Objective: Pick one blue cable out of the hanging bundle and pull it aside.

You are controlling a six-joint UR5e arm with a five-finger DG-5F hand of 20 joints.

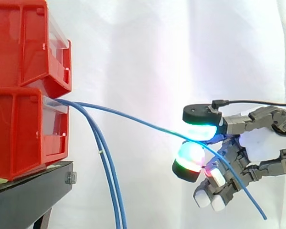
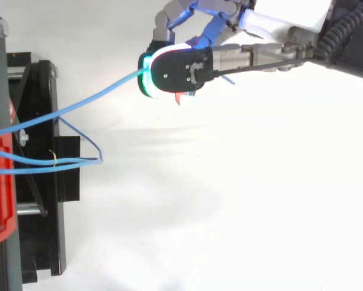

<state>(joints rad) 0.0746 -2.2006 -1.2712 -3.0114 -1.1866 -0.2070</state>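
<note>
Where the white curtain (image 1: 157, 57) backs the work, two red bins (image 1: 23, 138) of glossy moulded plastic sit stacked on a matte black stand (image 1: 28, 195) at the left. The hand (image 1: 238, 124) reaches in from the right, a build of grey jointed links. Its fingers are curled, and two glowing pads (image 1: 200, 131), one cyan above and one green and red below, are closed on a single blue cable (image 2: 96, 95).

This cable is thin, round and smooth. In the side view its long axis runs from the front of the lower bin out to the right, sloping gently down to the pads. Past them it drops more steeply across the hand, its free end pointing down and to the right. From above it slants away from the stand toward the hand.

The rest of the bundle (image 1: 111, 176) leaves the same bin and curves straight down near the stand, well apart from the held cable. Nothing lies between them.
</note>
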